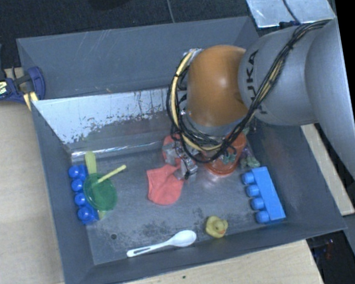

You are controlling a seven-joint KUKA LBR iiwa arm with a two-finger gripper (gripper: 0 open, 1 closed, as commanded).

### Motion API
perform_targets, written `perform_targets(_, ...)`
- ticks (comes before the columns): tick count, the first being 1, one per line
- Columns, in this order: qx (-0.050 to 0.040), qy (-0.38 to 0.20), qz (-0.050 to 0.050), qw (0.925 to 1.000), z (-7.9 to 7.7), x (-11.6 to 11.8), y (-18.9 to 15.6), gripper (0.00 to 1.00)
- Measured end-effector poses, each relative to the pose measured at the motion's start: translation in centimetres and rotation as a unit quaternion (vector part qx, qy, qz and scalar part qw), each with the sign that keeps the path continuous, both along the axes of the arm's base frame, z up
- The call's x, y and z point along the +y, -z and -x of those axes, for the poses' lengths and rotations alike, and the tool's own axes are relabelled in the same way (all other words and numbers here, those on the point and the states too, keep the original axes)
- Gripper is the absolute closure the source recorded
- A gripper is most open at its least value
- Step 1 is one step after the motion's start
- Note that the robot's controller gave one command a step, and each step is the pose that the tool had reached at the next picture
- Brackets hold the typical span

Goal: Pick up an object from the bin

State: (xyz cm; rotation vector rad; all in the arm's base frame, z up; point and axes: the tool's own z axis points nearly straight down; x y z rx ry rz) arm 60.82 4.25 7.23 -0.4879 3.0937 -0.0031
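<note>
From above, the arm reaches in from the right, and its gripper (184, 164) is low in the middle of the grey metal bin (67, 210). It sits at the upper right edge of a flat, soft red-pink piece (163, 187). I cannot tell whether the gripper is released or clenched. A blue studded plastic block (265, 195) lies near on the right. A white plastic spoon (163, 244) and a small yellow lump (216, 226) lie along the front wall.

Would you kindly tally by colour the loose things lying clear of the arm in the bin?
Blue: 2 (bead row, studded brick)
Green: 1 (round piece with yellow sticks)
Pink-red: 1 (soft piece)
White: 1 (spoon)
Yellow: 1 (small lump)
Total: 6
</note>
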Motion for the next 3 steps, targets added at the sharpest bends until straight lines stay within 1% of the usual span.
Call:
perform_targets(1, 0.0000, 0.000, 0.000, 1.0000, 0.0, 0.0, 0.0, 1.00)
perform_targets(2, 0.0027, -0.009, 0.000, 1.0000, 0.8, -0.2, -5.8, 1.00)
perform_targets(3, 0.0014, -0.019, 0.000, 0.9998, 1.1, 1.6, -13.4, 1.00)
